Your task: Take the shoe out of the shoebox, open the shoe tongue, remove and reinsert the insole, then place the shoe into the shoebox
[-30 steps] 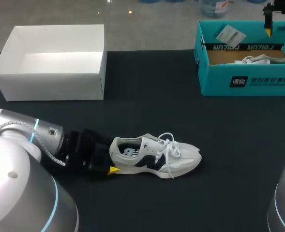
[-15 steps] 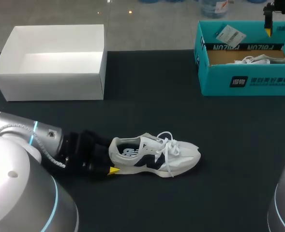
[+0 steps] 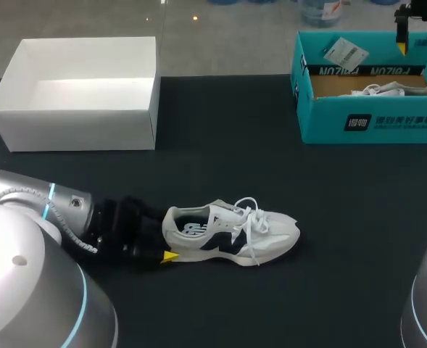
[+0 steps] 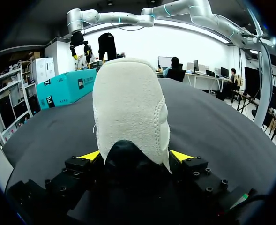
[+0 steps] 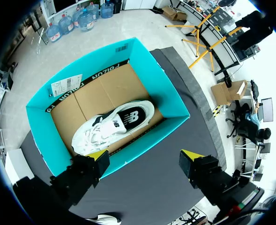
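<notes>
Black cloth covers the bench, with an open white box at its far left and the teal shoebox at its far right. Inside the shoebox lies a second white shoe. Near the front edge, the white-and-navy shoe stands on its sole, toe pointing right. The left claw grips its heel from both sides. The right claw hangs high over the shoebox, its fingers spread wide apart.

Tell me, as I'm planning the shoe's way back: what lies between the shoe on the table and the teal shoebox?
Nothing: the head view shows only bare black table between the shoe and the teal shoebox.
</notes>
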Motion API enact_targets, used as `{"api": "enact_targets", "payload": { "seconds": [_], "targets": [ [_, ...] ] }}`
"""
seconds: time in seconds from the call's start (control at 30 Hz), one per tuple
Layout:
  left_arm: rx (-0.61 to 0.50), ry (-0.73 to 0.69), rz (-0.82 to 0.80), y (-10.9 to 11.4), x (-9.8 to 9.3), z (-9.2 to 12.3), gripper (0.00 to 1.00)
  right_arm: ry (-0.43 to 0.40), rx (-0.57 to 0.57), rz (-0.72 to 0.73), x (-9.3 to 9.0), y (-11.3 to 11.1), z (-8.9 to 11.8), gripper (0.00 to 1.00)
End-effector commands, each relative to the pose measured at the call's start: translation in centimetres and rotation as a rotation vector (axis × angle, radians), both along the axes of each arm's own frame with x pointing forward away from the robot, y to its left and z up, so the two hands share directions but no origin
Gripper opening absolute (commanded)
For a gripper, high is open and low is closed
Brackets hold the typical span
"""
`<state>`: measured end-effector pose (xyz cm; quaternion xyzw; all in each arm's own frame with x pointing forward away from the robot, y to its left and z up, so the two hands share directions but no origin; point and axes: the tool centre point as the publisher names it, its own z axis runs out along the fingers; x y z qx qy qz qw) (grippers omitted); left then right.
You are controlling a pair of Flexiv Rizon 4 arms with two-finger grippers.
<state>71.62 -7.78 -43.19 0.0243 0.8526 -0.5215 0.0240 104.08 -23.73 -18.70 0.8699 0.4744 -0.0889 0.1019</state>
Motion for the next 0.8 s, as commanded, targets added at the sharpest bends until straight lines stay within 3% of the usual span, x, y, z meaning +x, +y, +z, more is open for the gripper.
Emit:
{"api": "enact_targets", "payload": {
  "seconds": [0.03,0.8],
  "targets": [
    [0.018,0.002,-0.005,0.24,-0.38,-0.63,0.0,-0.001,0.0,-0.001,0.0,-0.01,0.02,1.0],
    [0.031,0.003,-0.009,0.12,-0.46,-0.71,0.0,-0.001,0.0,-0.001,0.0,-0.01,0.02,1.0]
  ]
}}
